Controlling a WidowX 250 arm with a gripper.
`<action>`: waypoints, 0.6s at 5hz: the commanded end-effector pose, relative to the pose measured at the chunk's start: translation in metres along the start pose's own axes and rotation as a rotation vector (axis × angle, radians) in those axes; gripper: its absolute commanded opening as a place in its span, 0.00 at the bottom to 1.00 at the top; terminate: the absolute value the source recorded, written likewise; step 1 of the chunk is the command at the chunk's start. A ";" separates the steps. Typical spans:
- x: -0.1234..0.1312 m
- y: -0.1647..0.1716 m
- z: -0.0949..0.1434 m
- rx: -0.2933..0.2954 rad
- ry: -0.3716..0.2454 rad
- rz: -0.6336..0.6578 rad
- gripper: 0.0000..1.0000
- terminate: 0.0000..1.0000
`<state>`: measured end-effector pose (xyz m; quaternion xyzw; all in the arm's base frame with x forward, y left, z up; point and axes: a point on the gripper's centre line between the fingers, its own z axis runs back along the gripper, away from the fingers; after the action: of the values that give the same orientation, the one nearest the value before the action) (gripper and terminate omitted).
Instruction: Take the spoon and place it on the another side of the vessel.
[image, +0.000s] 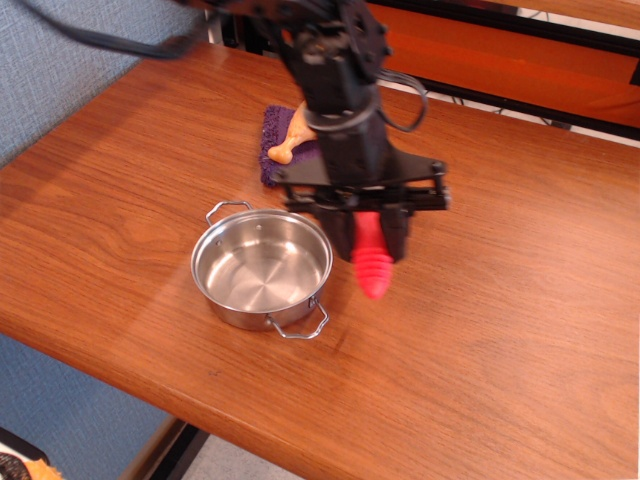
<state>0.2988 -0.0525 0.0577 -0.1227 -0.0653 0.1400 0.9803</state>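
Note:
My gripper (368, 232) is shut on the spoon and holds it in the air just right of the vessel. The spoon's ribbed red handle (373, 262) hangs down below the fingers, its tip a little above the table. The spoon's metal bowl is hidden behind the gripper. The vessel (262, 268), a shallow shiny steel pot with two wire loop handles, stands empty on the wooden table, left of the gripper and apart from it.
A purple folded cloth (272, 150) lies behind the pot with a tan toy drumstick (291, 143) on it, both partly hidden by my arm. The table's front edge (300, 455) runs close below the pot. Bare wood (520, 290) lies to the right.

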 end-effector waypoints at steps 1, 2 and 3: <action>0.020 -0.026 -0.028 0.054 -0.015 0.021 0.00 0.00; 0.022 -0.031 -0.042 0.082 0.017 0.004 0.00 0.00; 0.022 -0.031 -0.049 0.083 0.039 0.003 0.00 0.00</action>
<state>0.3321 -0.0887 0.0098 -0.0818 -0.0299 0.1434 0.9858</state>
